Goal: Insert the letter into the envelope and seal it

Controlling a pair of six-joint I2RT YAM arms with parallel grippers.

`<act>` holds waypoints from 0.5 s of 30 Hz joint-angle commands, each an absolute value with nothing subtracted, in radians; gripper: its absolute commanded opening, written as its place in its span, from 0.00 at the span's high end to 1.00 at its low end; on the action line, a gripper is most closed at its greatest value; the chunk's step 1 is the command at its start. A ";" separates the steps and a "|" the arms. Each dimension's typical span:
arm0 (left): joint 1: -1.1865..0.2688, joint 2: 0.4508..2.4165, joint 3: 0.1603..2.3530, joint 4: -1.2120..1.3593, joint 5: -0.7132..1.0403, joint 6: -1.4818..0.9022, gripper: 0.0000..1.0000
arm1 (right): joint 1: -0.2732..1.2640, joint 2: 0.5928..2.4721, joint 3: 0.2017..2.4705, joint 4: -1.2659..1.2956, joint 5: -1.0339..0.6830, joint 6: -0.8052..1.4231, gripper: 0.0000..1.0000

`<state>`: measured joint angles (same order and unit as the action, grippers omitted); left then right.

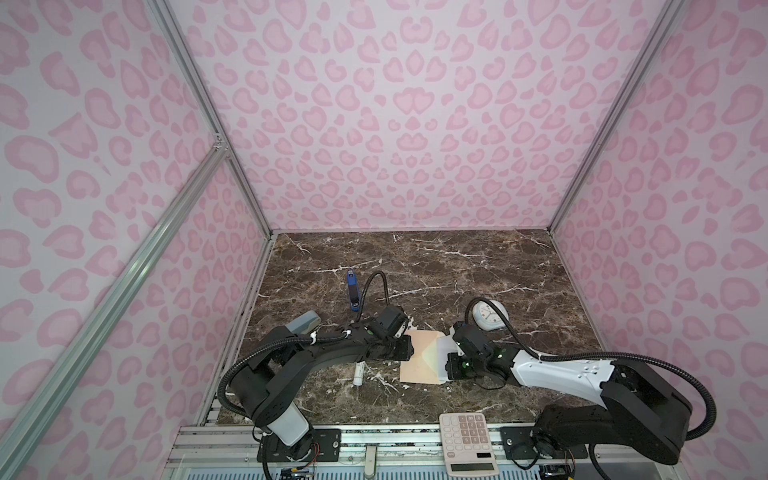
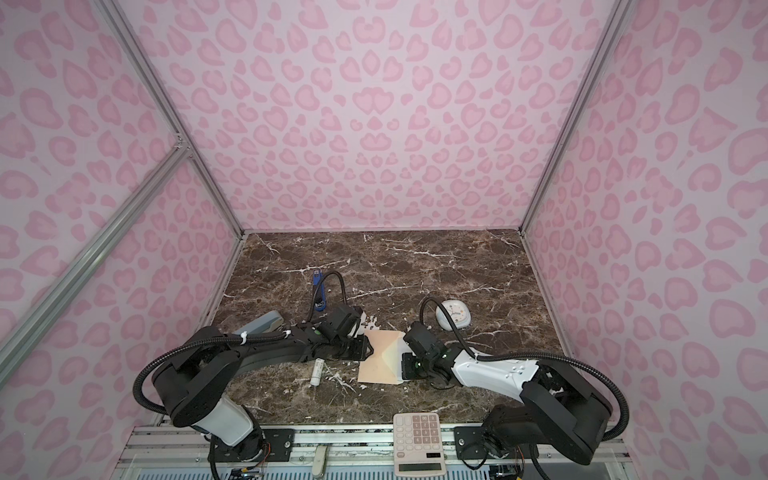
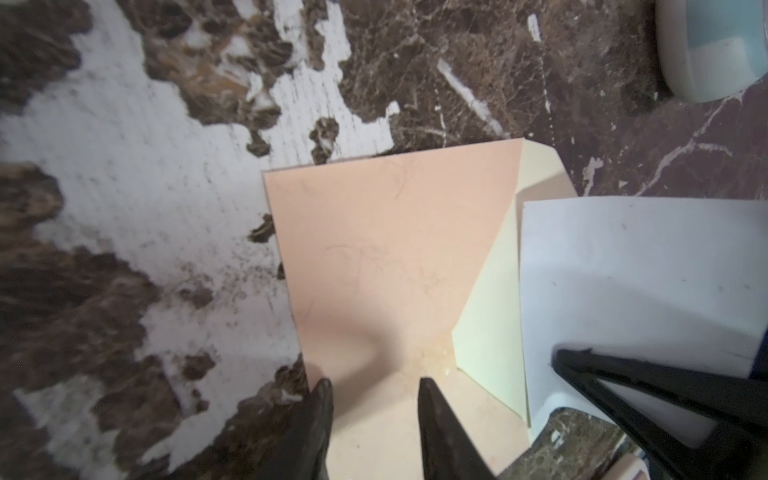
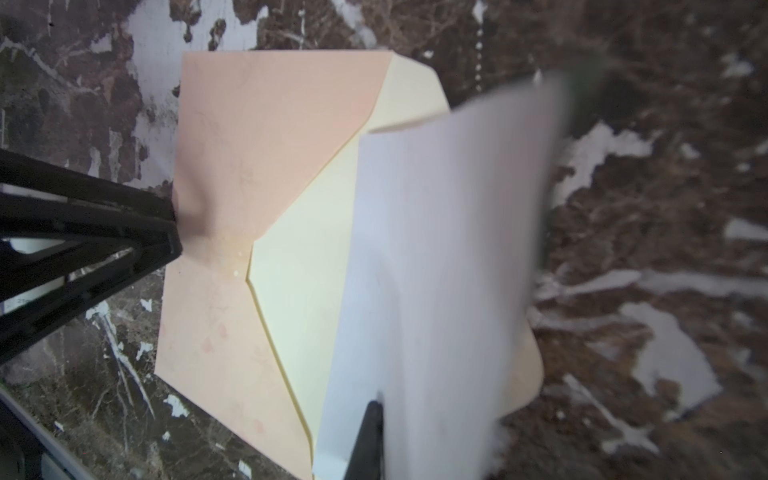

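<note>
Pink leopard-print walls (image 1: pixel 374 124) close in a scuffed brown marble table (image 1: pixel 457 266). Near its middle the envelope (image 1: pixel 417 361) lies with its flap open toward 3 o'clock. My left jaws, spread, rest on its 9 o'clock edge. My right jaws pinch the letter (image 4: pixel 436 249) over the flap.

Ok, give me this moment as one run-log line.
left gripper: open, tips on envelope edge | right gripper: shut on letter | letter: held over open envelope, not yet inside | seal: not done
</note>
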<state>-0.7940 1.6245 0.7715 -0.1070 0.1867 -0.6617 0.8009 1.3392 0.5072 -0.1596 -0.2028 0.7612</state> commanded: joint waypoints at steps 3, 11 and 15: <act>-0.795 1.637 0.761 -0.205 0.161 -0.657 0.61 | 0.790 1.353 0.496 -0.127 -0.232 0.806 1.00; -0.794 1.637 0.764 -0.204 0.165 -0.653 0.61 | 0.782 1.388 0.510 -0.102 -0.278 0.821 1.00; -0.795 1.628 0.772 -0.231 0.141 -0.643 0.59 | 0.772 1.356 0.519 -0.154 -0.266 0.806 1.00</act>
<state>-0.7940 1.6234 0.7727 -0.1081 0.1875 -0.6556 0.7776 1.3685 0.5140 -0.1112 -0.2657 0.8131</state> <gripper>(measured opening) 0.406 0.047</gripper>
